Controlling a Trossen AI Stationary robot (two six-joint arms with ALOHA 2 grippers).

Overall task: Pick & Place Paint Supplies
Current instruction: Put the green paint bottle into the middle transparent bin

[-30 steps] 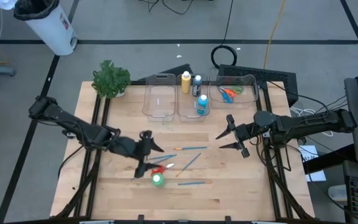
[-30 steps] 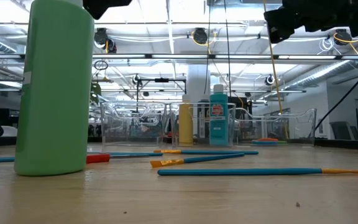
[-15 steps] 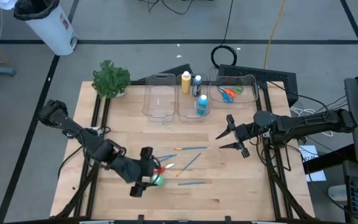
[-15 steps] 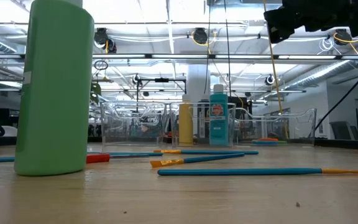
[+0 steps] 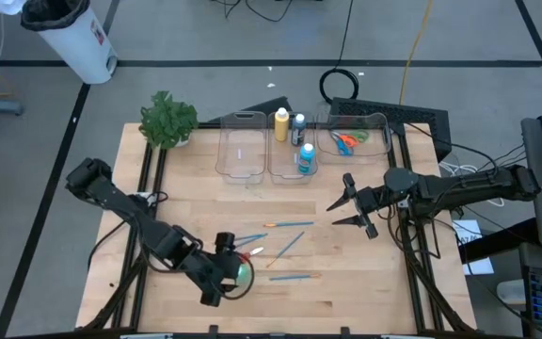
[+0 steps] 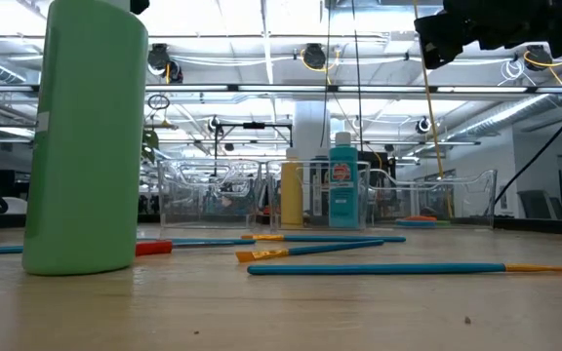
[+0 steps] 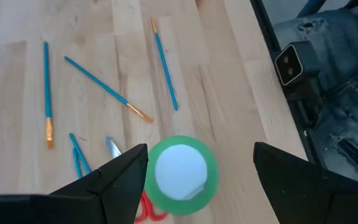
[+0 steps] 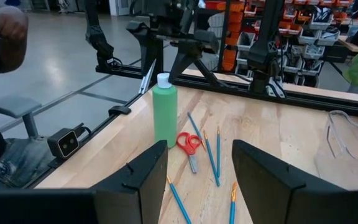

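Straddling the green paint bottle [image 7: 180,175], the left gripper [image 7: 197,180] hangs directly above its white cap with the jaws spread wide, one finger on each side and neither touching. You are at the approach step of the pick; nothing is held yet. The bottle stands upright on the table [image 5: 365,282], with the red-handled scissors [image 8: 190,144] touching or just beside its base and five blue paintbrushes [image 5: 293,277] scattered near it. Judged from this pose, your next move is a straight descent until the fingers flank the bottle's body, then a closure; keep the fingertips clear of the scissors while descending.

The left arm reaches out low from its base, wrist pitched down over the bottle. The right gripper [image 5: 342,209] waits well apart from the bottle, hovering on the far side of the brushes, jaws parted and empty. The clear bins [image 5: 243,155] stand well beyond the bottle, already holding yellow, dark and blue bottles and some scissors.
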